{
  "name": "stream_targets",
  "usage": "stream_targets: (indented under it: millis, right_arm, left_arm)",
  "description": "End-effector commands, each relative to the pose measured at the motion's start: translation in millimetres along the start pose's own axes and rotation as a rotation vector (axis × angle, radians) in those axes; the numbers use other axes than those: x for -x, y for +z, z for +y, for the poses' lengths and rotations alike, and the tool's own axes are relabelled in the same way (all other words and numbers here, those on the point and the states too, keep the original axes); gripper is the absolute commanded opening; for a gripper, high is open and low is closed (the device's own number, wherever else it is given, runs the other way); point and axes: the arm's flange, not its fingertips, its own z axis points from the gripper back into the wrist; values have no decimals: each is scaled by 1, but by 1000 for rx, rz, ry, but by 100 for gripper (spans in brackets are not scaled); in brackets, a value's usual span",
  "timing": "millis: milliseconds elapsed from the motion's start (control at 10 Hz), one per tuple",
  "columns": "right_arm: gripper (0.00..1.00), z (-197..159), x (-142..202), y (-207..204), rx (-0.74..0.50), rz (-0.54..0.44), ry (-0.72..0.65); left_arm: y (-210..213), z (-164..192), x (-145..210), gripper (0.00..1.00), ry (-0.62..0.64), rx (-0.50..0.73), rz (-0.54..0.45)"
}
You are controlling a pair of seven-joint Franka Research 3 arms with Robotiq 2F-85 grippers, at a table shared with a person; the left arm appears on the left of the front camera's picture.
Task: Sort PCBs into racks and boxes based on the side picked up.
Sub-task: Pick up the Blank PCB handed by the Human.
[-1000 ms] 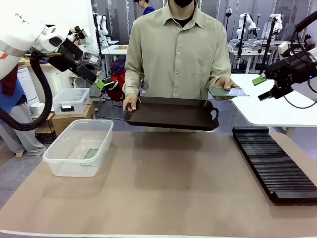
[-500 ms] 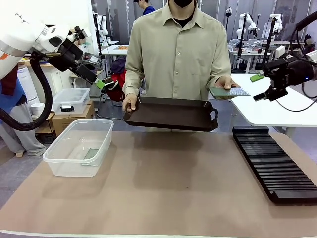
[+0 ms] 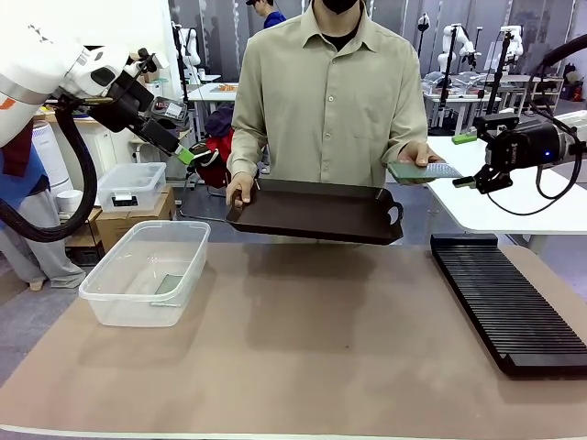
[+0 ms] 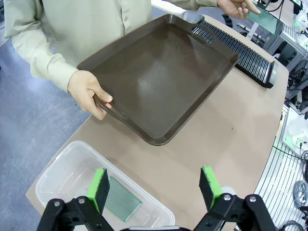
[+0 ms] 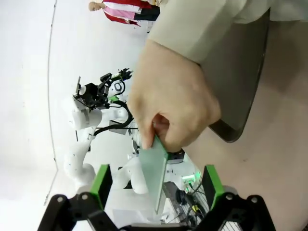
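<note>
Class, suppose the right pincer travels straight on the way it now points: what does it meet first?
Most likely the green PCB, held edge-on in the person's hand, straight ahead between the open fingers of the right pincer. Depth is hard to judge.

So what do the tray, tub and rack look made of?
Tray: dark brown, likely moulded plastic; smooth with a soft sheen, handles moulded in. Tub: clear, slightly cloudy plastic; a board shows through its wall. Rack: black and matte, probably plastic, though the look leaves metal open.
</note>
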Motion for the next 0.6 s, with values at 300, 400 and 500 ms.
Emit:
stream_targets:
  millis: [300,400,500]
  right_arm:
    - [100,1,-1,-4,-9,19,1]
    - [100,-1,1,-6,-66,42,39]
    - [100,-1,0,-9,-102,56,59]
  left_arm:
    - [0,1,-1,100,-1,-2,0]
    - [0,1,-1,100,-1,-2,0]
    - [0,1,-1,100,-1,-2,0]
